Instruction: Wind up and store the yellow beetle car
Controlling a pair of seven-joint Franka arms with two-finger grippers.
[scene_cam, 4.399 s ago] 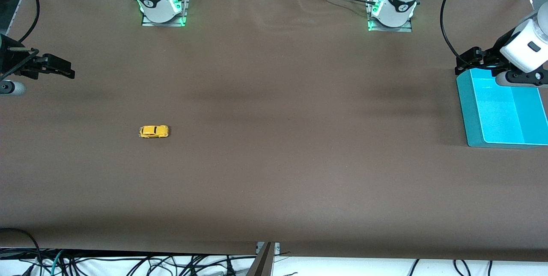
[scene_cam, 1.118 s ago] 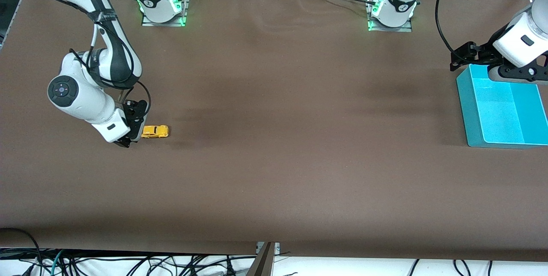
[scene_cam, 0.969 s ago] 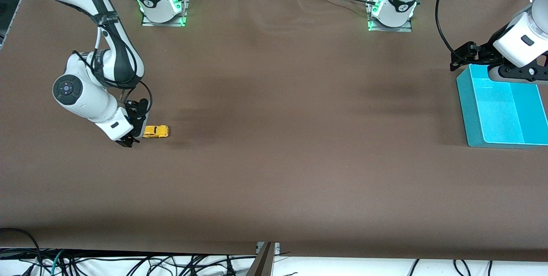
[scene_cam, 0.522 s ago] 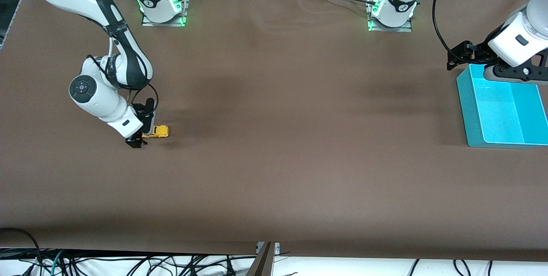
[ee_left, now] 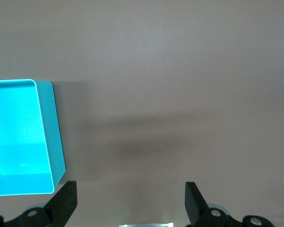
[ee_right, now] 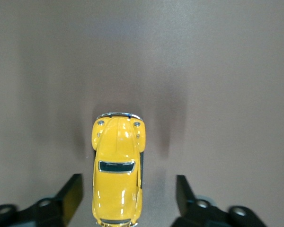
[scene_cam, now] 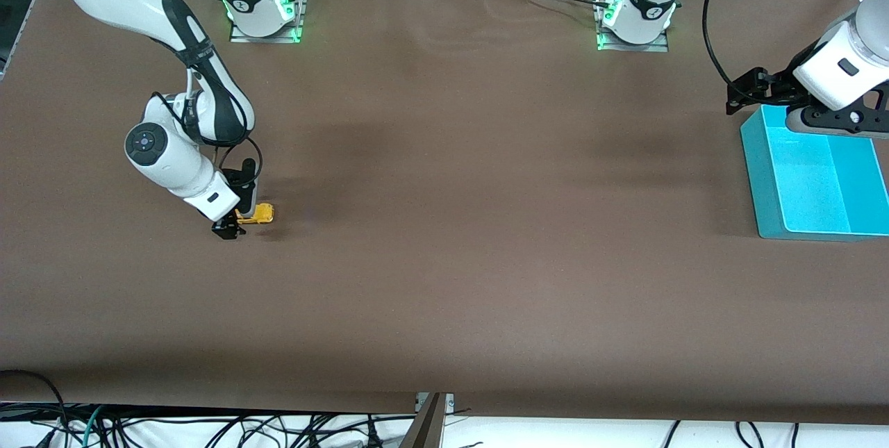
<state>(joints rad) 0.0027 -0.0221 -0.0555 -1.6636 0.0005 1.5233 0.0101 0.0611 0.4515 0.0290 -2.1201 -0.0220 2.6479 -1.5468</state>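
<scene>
The tiny bright yellow beetle-shaped toy car (scene_cam: 258, 213) sits on its wheels on the brown cloth-covered counter (scene_cam: 444, 260), well apart from the teal plastic bin (scene_cam: 764, 187) at the left arm's end and level with it in depth. The right claw (scene_cam: 235, 221) is down at the car, its black fingers (ee_right: 72, 194) straddling the rear half with a visible gap on each side, one side wider than the other; the jaws are spread and hold nothing yet. Judging by that straddle, the claw is lined up along the car's length so the fingers can pinch its flanks, a grip that would let the wheels be dragged along the counter for winding. The left claw (scene_cam: 746, 90) waits spread wide and empty high above the bin's rim, on the side farther from the front camera, probably stationed there because the bin is where the car is to be stored.
</scene>
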